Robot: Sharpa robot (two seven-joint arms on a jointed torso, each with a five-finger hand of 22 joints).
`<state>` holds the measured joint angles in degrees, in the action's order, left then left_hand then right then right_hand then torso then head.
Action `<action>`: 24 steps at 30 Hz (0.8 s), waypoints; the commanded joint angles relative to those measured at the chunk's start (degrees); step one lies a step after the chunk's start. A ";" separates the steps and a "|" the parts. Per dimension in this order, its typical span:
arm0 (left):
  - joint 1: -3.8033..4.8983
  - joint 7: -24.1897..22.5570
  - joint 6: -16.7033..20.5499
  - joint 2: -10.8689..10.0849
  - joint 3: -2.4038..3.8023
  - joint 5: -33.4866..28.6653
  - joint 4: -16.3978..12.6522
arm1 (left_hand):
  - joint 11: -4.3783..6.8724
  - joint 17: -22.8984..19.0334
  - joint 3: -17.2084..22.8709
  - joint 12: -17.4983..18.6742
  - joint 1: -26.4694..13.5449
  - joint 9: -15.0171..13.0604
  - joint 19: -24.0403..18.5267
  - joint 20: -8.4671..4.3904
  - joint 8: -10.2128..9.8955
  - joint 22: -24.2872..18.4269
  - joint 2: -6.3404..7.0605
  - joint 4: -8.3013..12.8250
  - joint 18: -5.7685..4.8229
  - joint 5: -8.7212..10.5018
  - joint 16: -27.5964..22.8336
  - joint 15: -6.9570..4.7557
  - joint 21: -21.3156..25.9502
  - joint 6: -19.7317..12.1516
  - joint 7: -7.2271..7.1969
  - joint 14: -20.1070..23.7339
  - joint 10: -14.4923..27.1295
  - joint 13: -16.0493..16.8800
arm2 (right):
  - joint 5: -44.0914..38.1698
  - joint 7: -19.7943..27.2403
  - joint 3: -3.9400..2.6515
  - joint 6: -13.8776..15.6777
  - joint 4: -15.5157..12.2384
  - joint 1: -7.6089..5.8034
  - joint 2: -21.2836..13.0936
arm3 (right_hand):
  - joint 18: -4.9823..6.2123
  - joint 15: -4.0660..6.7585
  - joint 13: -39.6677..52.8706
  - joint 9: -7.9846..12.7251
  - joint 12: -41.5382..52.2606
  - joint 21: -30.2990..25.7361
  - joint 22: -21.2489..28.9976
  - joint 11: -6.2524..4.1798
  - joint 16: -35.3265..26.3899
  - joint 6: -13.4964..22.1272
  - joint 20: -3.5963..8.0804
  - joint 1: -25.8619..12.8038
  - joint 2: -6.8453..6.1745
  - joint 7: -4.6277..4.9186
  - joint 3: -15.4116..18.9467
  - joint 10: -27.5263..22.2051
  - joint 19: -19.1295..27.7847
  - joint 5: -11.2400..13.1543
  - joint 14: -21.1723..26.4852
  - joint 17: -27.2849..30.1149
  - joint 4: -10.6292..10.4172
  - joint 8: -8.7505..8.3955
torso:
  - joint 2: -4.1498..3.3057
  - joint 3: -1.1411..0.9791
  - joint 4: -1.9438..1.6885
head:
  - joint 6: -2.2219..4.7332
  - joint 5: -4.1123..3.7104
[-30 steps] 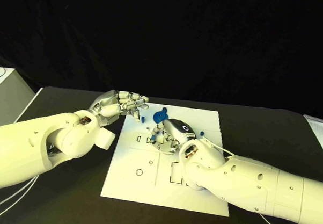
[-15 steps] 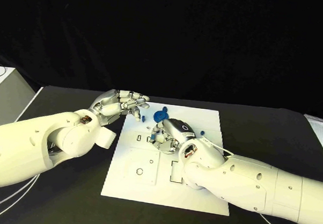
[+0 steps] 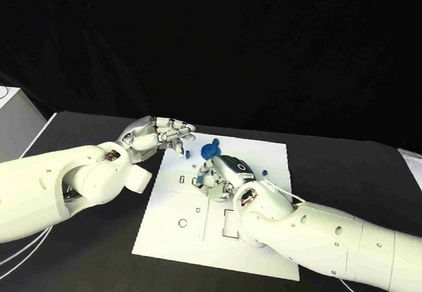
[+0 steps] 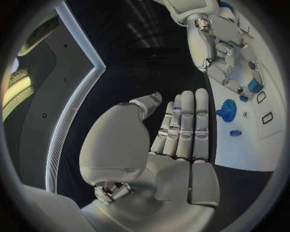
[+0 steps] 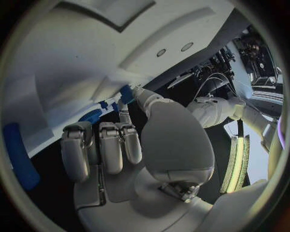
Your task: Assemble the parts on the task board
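A small blue part (image 4: 254, 86) is pinched by the right robot hand (image 3: 225, 175); this is shown from the left wrist, where the left robot hand (image 4: 181, 130) is held flat, holding nothing, beside the blue gear (image 4: 227, 109).

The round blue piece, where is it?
In the head view the round blue piece lies at the far end of the task board, between the left hand and the right hand.

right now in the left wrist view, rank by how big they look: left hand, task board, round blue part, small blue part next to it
1. left hand
2. task board
3. round blue part
4. small blue part

The left hand is nearest the camera, which inflates it.
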<state>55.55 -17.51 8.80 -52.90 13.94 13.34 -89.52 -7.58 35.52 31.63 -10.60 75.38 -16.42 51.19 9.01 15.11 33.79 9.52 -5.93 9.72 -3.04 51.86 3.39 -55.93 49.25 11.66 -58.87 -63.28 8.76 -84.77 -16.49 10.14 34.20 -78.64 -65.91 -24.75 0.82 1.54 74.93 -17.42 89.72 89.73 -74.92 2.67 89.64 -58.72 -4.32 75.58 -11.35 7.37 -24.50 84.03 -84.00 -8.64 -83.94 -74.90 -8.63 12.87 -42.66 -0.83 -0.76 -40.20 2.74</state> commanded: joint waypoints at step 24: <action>-0.02 -0.24 -1.01 0.06 0.03 -0.12 0.03 | -0.02 0.06 -0.12 0.07 -0.27 -0.05 0.30 0.16 -0.22 -0.07 -0.38 -0.05 0.81 0.20 0.19 0.21 -0.31 -0.17 0.03 -0.27 0.37 0.01 | -0.79 -0.64 0.15 0.68 -0.03 0.21 0.01 | -0.82 -1.29 11.52 1.32 -3.88 0.27 -15.08 1.31 0.09 4.82 -1.25 -1.10 -1.77 1.32 5.46 2.28 -6.00 2.84 -5.89 -14.35 -2.55 -1.53 | -0.03 0.01 0.01 | -0.12 -0.13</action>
<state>55.53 -17.49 8.72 -52.93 13.94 13.34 -89.41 -7.58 35.50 31.63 -10.60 75.38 -16.42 51.19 9.01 15.11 33.80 9.52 -5.93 9.72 -3.04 51.86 3.39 -55.93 49.25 11.65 -58.87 -63.28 8.76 -84.97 -17.02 10.28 33.93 -78.61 -65.73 -24.76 0.82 0.61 74.92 -16.15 86.05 89.73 -74.94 3.70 89.63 -54.16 -5.17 74.44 -12.48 8.67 -19.36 84.01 -84.00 -6.09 -84.02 -74.90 -11.05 11.68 -42.69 -0.83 -0.77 -40.31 2.60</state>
